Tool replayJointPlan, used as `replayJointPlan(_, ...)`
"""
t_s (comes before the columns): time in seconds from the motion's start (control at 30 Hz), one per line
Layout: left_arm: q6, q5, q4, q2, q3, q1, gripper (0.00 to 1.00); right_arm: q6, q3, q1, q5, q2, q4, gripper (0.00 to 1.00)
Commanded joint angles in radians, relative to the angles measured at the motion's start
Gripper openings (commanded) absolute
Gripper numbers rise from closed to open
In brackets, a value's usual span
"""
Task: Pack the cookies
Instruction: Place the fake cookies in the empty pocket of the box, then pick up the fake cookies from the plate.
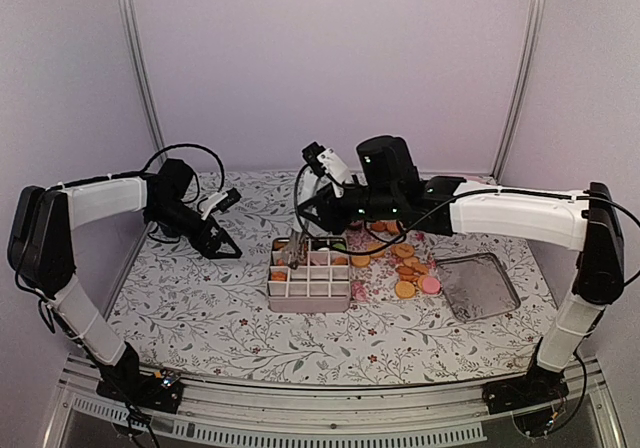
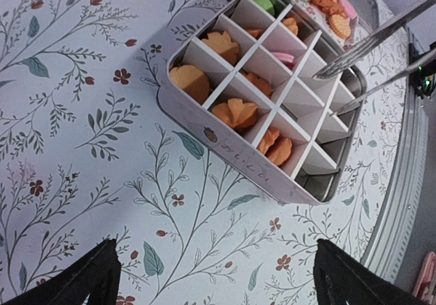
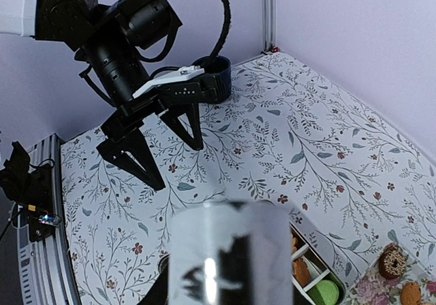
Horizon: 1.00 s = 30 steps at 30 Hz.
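Observation:
Orange cookies lie in several cells of a white divided box, along with a green one and a pink one. More loose cookies, orange and pink, lie on a floral plate right of the box. My right gripper is shut on metal tongs, whose tips hang apart and empty over the box's left cells. The shiny tongs handle hides the right jaws in the right wrist view. My left gripper is open and empty over the cloth, left of the box.
A grey metal lid lies right of the plate. A dark brown cookie sits on the plate's edge. A flowered cloth covers the table. The left arm's gripper shows in the right wrist view.

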Motion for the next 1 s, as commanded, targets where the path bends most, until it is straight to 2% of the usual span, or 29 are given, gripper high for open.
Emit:
replayJointPlan(0.0, 0.019, 0.018, 0.015, -0.025, 0.004, 0.010, 0.99, 0.008, -0.103, -0.056, 0.061, -0.166, 0.026, 0.31)
replayJointPlan(0.2, 0.024, 0.017, 0.011, -0.025, 0.009, 0.010, 0.99, 0.031, -0.337, -0.143, 0.170, -0.393, -0.072, 0.31)
replayJointPlan(0.4, 0.028, 0.014, 0.007, -0.023, 0.013, 0.011, 0.99, 0.053, -0.487, -0.190, 0.240, -0.560, -0.162, 0.33)
replayJointPlan(0.97, 0.034, 0.014, -0.002, -0.016, 0.024, 0.011, 0.99, 0.076, -0.568, -0.203, 0.310, -0.617, -0.229, 0.37)
